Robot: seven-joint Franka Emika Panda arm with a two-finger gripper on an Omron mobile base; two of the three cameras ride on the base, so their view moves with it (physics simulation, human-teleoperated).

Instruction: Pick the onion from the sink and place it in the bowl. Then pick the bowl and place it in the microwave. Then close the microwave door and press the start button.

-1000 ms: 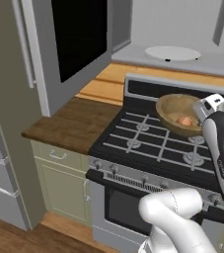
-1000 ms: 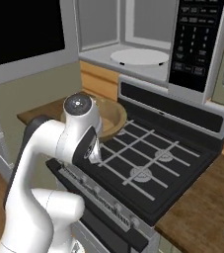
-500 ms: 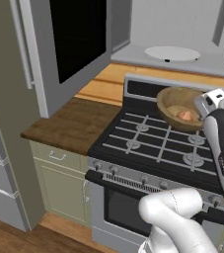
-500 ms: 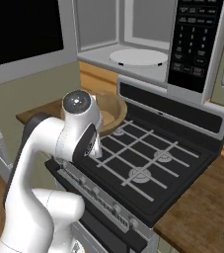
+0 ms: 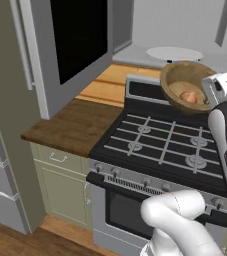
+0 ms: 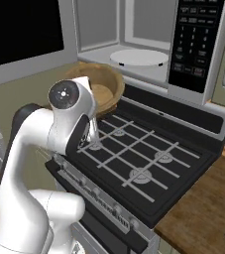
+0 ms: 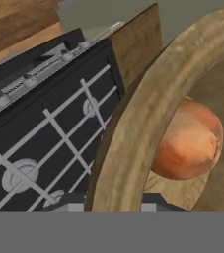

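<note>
One level pass: with end effector [image 7: 114,200] clamped on wooden bowl [image 5: 184,86] rim, carry onion [image 5: 189,97] untipped onto microwave [image 6: 193,44] turntable plate [image 6: 139,56].

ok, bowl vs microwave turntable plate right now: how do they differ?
The bowl is brown wood with raised walls; the turntable plate is white and flat. The bowl hangs above the stove, its rim between the gripper fingertips; the plate lies inside the microwave. The bowl holds the onion; the plate is bare. Both are round.
</note>
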